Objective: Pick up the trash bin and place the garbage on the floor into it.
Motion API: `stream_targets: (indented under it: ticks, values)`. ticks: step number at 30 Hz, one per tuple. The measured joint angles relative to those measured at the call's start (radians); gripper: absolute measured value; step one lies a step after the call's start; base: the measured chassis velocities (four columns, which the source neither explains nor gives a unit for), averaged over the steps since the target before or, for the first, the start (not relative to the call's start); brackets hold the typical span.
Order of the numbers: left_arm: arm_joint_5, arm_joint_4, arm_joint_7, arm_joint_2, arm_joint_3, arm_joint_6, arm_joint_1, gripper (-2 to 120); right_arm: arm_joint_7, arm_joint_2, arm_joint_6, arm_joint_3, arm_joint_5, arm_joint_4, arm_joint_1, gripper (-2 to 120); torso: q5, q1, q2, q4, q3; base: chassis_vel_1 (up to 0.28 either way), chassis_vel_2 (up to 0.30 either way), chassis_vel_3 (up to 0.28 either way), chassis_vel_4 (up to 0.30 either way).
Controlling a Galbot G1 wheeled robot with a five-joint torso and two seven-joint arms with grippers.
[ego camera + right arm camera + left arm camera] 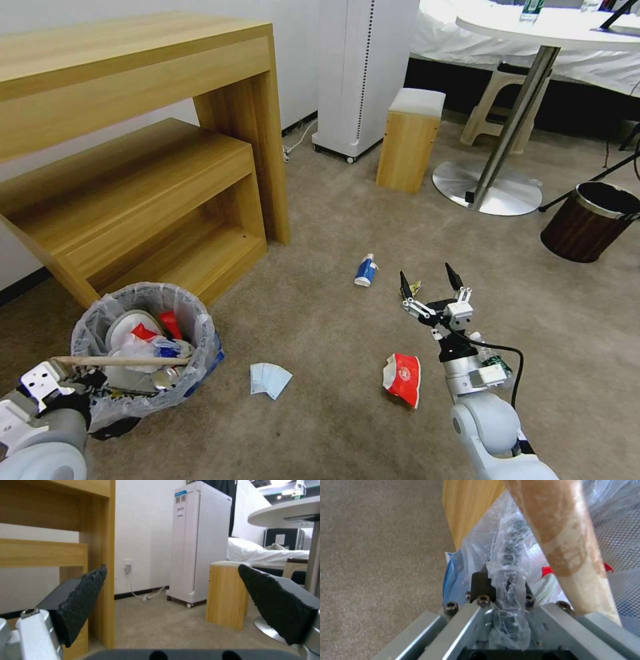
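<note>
The trash bin [200, 347], round and lined with a translucent bag, hangs at my lower left above the beige floor [320, 427]. Inside it lie a white slipper, red scraps and a can, and a wooden stick [120, 361] rests across the rim. My left gripper [90, 387] is shut on the bin's rim. In the left wrist view the gripper [501, 582] pinches the plastic beside the stick [566, 542]. My right gripper [431, 280] stands open over the floor, next to a small crumpled wrapper [415, 288]. A blue-white bottle [365, 270], a crushed red cup [403, 379] and a pale blue paper [269, 380] lie on the carpet.
A wooden desk with a low shelf [133, 167] stands at the left. Behind are a white tower unit [360, 73], a wooden stool [410, 140] and a round table's metal base [487, 190]. A brown bin [590, 223] sits at the far right.
</note>
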Motion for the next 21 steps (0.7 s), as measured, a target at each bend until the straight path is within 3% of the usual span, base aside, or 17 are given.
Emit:
stream_targets:
  ticks: [17, 21]
  values:
    - [-0.011, 0.044, -0.003, 0.034, -0.047, 0.094, 0.000, 1, -0.020, 0.000, 0.017, -0.005, -0.009, -0.013, 0.007, 100, -0.0001, 0.000, 0.000, 0.0000, 0.000, 0.000, 0.000, 0.000, 0.000]
    - [-0.089, 0.029, -0.023, 0.040, -0.043, 0.128, 0.008, 1, -0.020, 0.000, 0.020, -0.008, -0.008, -0.015, 0.011, 100, 0.0000, 0.000, 0.000, -0.0001, 0.000, 0.013, 0.015, -0.014, -0.017]
